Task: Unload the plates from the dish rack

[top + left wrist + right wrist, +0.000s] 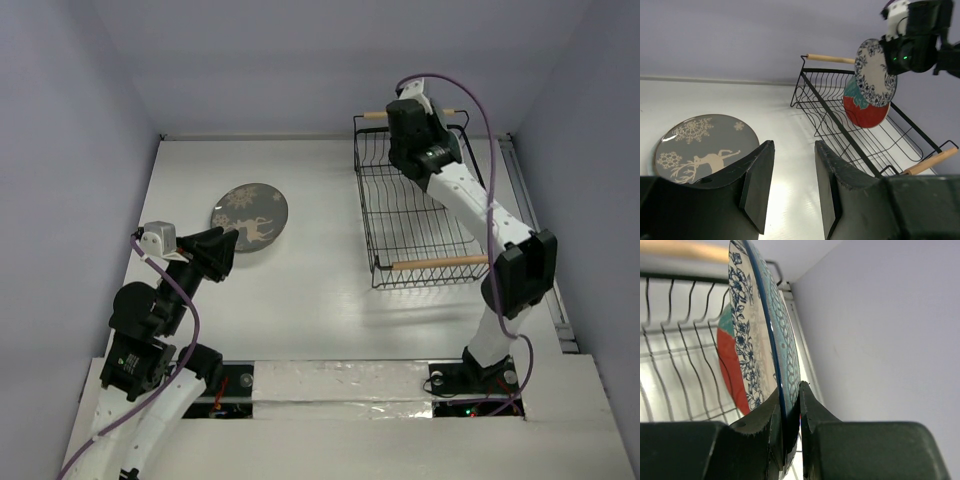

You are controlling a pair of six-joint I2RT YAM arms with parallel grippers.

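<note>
**Top view with both wrist views.** The right tool (789, 394) is clamped on the rim of the floral plate (874, 72). It holds the plate on edge above the far end of the dish rack (440, 263), at about 1 o'clock on the desk (300, 300). The plate with teal upper half and red lower half leans in the rack just beside it, lower down; whether the two touch cannot be told. The deer plate (250, 217) lies flat on the desk at 10 o'clock. The left tool (793, 150), fingers apart and holding nothing, hovers at that plate's 7 o'clock edge. The step in hand appears to be carrying the floral plate out of the rack. To do it well, raise the plate straight up until its rim is above the wires and wooden handle. Grip firmly, since the hold is a narrow one on a glazed edge. Then swing toward 9 o'clock and lay the plate flat only over bare desk, apart from the deer plate.
</note>
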